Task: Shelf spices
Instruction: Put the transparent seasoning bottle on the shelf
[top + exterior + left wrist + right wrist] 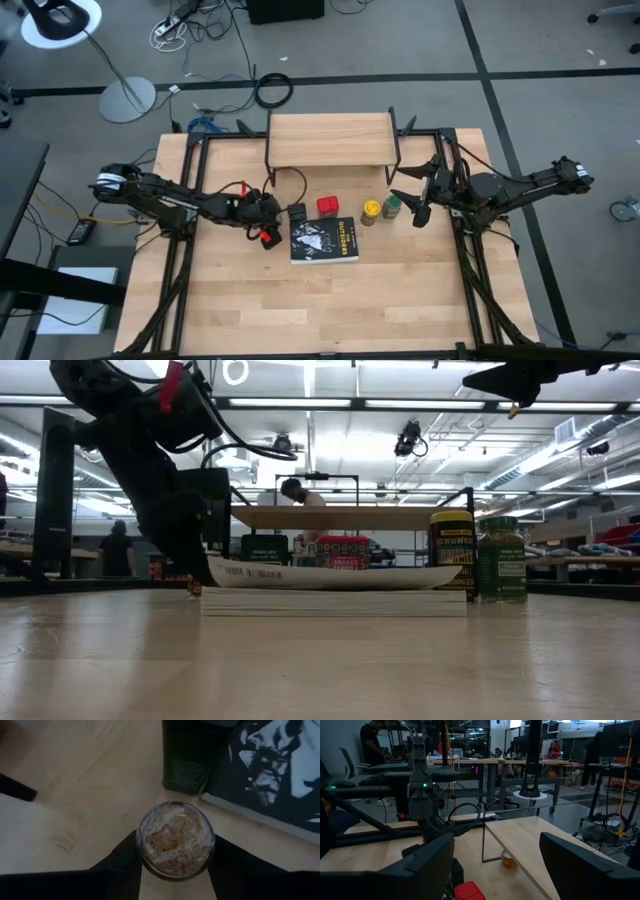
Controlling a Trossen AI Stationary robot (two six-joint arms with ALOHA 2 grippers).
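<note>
My left gripper (264, 218) is down at the table, left of the flat black book (324, 241), shut on the pale little jar (176, 840). The dark green-black tin (297, 213) stands just beyond it. The red tin (327, 206), the yellow-topped jar (371, 211) and the green-topped jar (392, 207) stand on the table along the book's far edge. The light-wood shelf (329, 140) stands on its black legs at the far side, with nothing on top. My right gripper (411, 203) hangs open, high above the table to the right of the green-topped jar. My left gripper holds the pale little jar by its round wall (142, 845), pinched between the two fingers, one on each side. The fingers (120, 865) come from above, slanting down from the table's left. The jar is upright, its clear lid up. I cannot tell whether it stands on the table.
The book lies flat in the table's middle, and the near half of the tabletop (330, 310) is bare wood. A small pale round thing (508, 859) lies on the table under the shelf. Black frame rails run along both sides. People stand in the room beyond.
</note>
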